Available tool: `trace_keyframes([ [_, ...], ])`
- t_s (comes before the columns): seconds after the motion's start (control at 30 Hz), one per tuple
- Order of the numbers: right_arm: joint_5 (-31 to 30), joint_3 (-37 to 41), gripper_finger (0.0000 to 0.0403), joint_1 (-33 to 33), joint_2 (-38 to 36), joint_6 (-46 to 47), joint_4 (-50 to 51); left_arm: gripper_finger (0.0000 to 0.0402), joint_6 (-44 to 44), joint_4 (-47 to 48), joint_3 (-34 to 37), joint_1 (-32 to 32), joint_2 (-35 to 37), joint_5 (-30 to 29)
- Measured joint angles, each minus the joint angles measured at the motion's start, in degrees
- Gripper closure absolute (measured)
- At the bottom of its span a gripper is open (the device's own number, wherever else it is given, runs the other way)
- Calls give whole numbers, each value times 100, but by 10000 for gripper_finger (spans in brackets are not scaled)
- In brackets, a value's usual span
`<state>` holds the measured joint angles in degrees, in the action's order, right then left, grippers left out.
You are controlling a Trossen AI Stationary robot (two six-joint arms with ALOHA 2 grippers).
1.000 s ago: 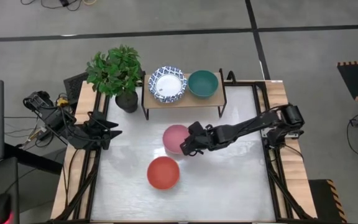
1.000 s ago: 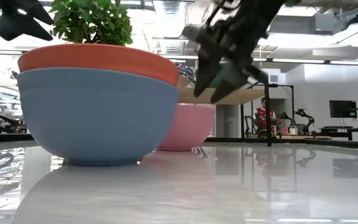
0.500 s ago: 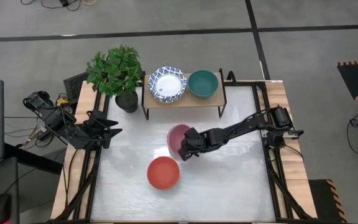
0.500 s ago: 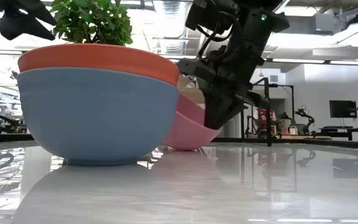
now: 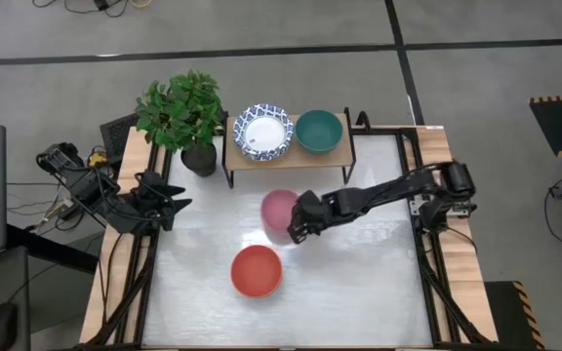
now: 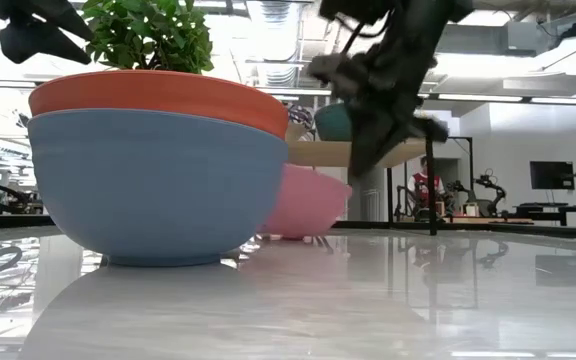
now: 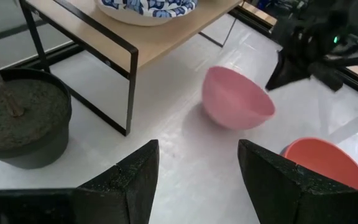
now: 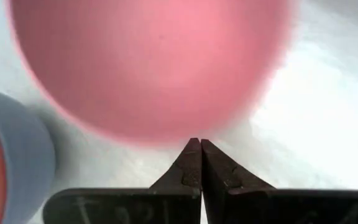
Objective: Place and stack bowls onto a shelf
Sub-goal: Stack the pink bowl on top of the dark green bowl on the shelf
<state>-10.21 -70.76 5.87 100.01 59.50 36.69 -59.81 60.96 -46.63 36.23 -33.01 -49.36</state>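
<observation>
white table point(image 5: 359, 283), pink bowl point(image 5: 277, 210), right wrist view: jaws pinched empty

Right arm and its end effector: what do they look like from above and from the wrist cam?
The right arm is a slim black jointed arm mounted at the table's right edge. Its end effector has two flat, dark, matte fingers tapering to narrow tips. The left end effector has the same dark wedge-shaped fingers. No markings are readable. Cables show by the left arm's base.
</observation>
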Motion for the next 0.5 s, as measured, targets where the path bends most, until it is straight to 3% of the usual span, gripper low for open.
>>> trace_keyframes([
  [0.33,56,0,385,-215,-1667,-37,677,198,26,6,0,1,0,-217],
  [0.5,-617,-7,333,-315,-1950,-153,614,198,-39,6,0,1,0,-245],
])
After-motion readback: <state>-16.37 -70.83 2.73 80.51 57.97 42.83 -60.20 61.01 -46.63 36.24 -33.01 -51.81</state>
